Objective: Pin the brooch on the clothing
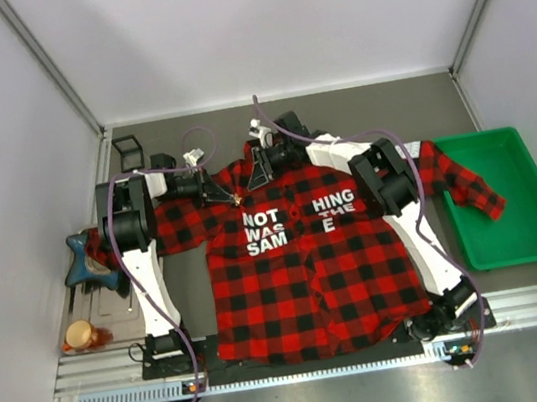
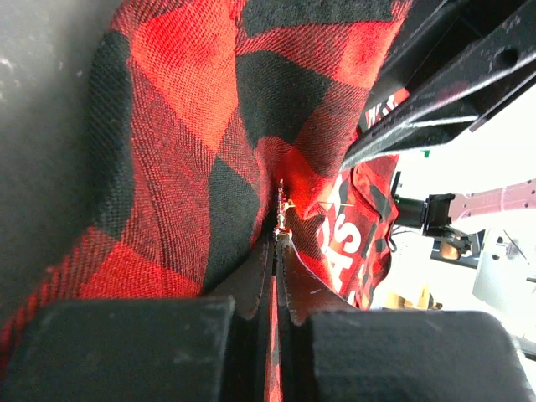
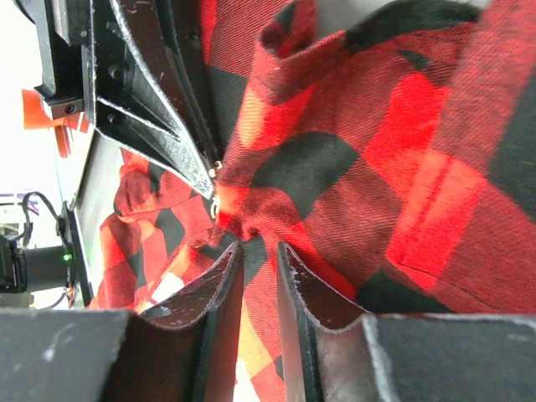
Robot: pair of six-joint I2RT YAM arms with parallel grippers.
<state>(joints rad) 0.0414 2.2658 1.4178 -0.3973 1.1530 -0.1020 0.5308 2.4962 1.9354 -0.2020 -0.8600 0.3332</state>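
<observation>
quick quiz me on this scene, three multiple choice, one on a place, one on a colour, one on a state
1. On which side of the shirt does the green tray lie?
A) the left arm's side
B) the right arm's side
C) on top of its chest

2. What colour is the lettering on the chest?
A) white
B) yellow
C) blue

3. How do the jaws of the left end effector stand?
A) spread wide
B) out of every view
C) shut

Answers:
1 B: in the top view the tray sits by the shirt's sleeve on the right arm's side.
2 A: the block letters show white against the red and black plaid.
3 C: the left wrist view shows its two fingers pressed together, tips at a fold of the plaid cloth.
</observation>
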